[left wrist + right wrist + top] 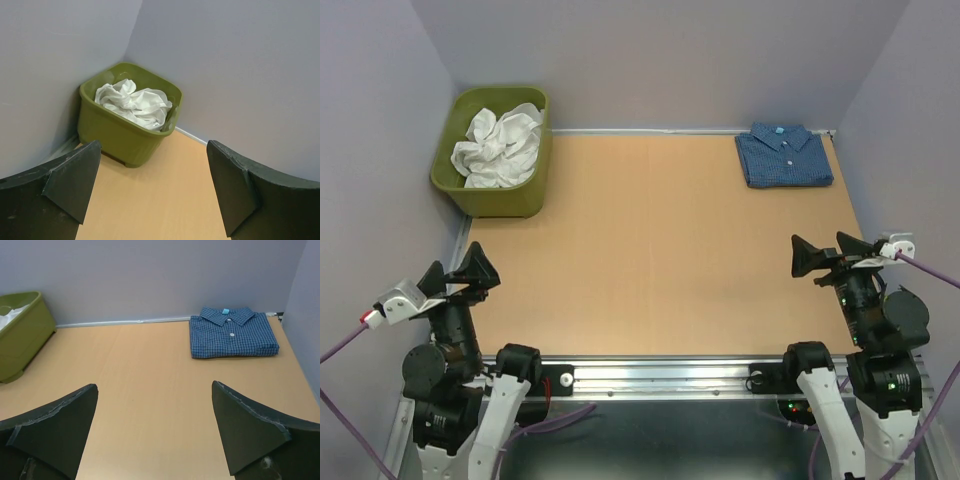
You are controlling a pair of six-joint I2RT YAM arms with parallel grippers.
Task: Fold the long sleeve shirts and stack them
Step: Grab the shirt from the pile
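Note:
A crumpled white shirt [498,148] [133,103] lies bunched inside the green bin [536,160] [110,134] at the table's far left corner. A dark blue checked shirt [783,154] [231,332] lies folded flat at the far right corner, collar toward the back wall. My left gripper [460,272] [152,150] hovers open near the front left edge, pointing at the bin, with nothing between its fingers. Over the front right edge my right gripper [825,255] [155,390] is open too, empty, facing the folded shirt from well short of it.
Grey walls close in the table [660,250] at the back and both sides. The bin [20,335] shows at the left edge of the right wrist view. A metal rail [660,378] with the arm bases runs along the near edge.

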